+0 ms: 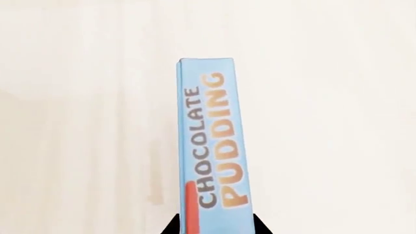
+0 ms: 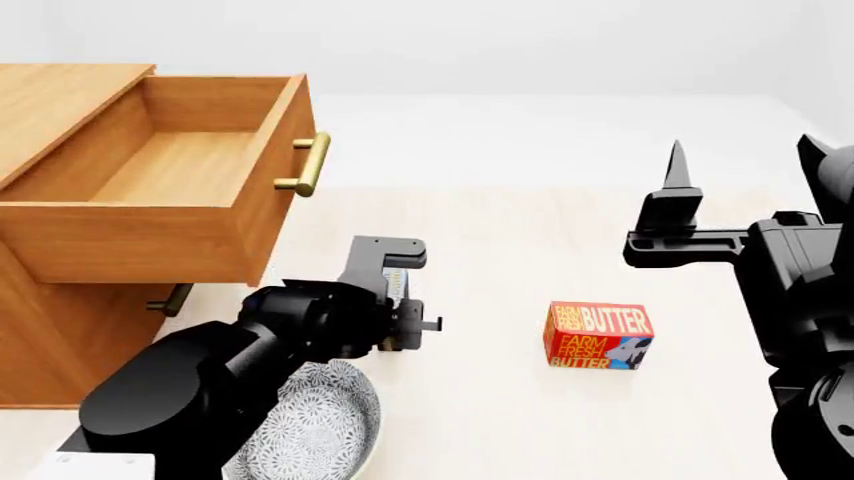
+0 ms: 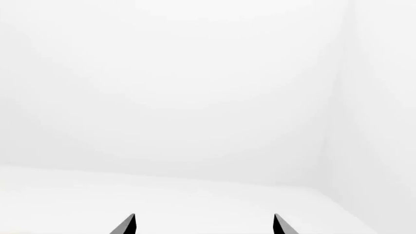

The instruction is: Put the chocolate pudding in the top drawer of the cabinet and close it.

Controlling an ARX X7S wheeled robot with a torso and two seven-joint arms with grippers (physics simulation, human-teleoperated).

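A patterned plate [image 2: 320, 425] lay nearest on the pale cream table [image 2: 534, 420]; the left tool [image 1: 215, 229] pinched the light-blue chocolate pudding [image 1: 211, 146] box above it; the right tool [image 3: 202, 225] stood spread; beyond, the cabinet [image 2: 40, 320] held its top drawer [image 2: 174, 200] open before white walls.

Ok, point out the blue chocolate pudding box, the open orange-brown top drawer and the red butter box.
blue chocolate pudding box [image 1: 211, 146]: left wrist view, lettered face.
open orange-brown top drawer [image 2: 147, 240]: head view, near side wall.
red butter box [image 2: 598, 337]: head view, front face.
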